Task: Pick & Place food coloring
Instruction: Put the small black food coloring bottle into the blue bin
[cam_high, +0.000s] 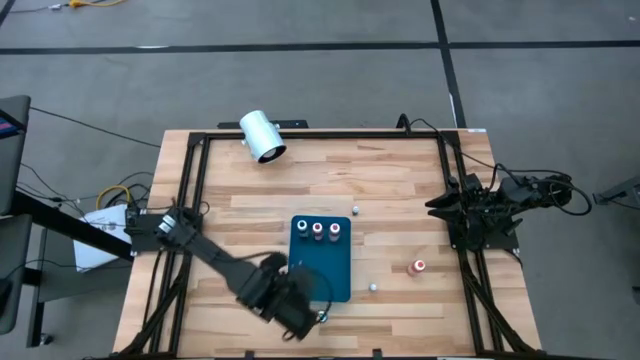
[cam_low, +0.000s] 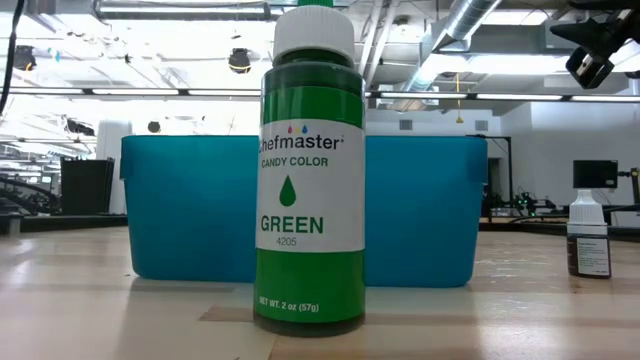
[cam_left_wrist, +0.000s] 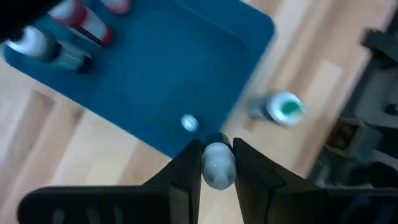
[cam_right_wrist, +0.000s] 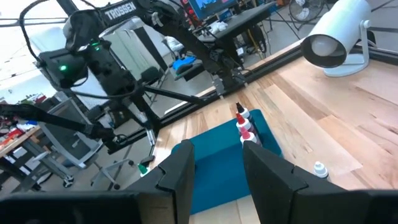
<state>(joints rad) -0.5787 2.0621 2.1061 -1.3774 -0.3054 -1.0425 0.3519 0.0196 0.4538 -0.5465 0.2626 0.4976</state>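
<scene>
My left gripper (cam_left_wrist: 217, 163) is shut on a tiny whitish-topped bottle (cam_left_wrist: 217, 167) at the near edge of the dark blue mat (cam_high: 335, 265). In the high view this gripper (cam_high: 298, 312) hides the bottle. Three food coloring bottles (cam_high: 318, 229) stand in a row at the mat's far end. A white cap (cam_left_wrist: 189, 122) shows on the mat close to the fingers. A green-topped bottle (cam_left_wrist: 283, 107) stands on the wood near the near edge (cam_high: 322, 316). My right gripper (cam_right_wrist: 217, 171) waits open at the table's right side (cam_high: 470, 210). My left gripper pinches the whitish top of the small bottle (cam_left_wrist: 217, 155) between its two fingers (cam_left_wrist: 186, 171), coming from above and pointing down. The cap sits right at the fingertips. Whether the bottle's base is on the table or lifted, I cannot tell.
A red-topped bottle (cam_high: 418, 266) and two small whitish ones (cam_high: 373, 286), (cam_high: 355, 210) sit on the wood right of the mat. A big white cylinder (cam_high: 262, 135) lies at the far edge. The green bottle (cam_low: 310, 170) fills the low view.
</scene>
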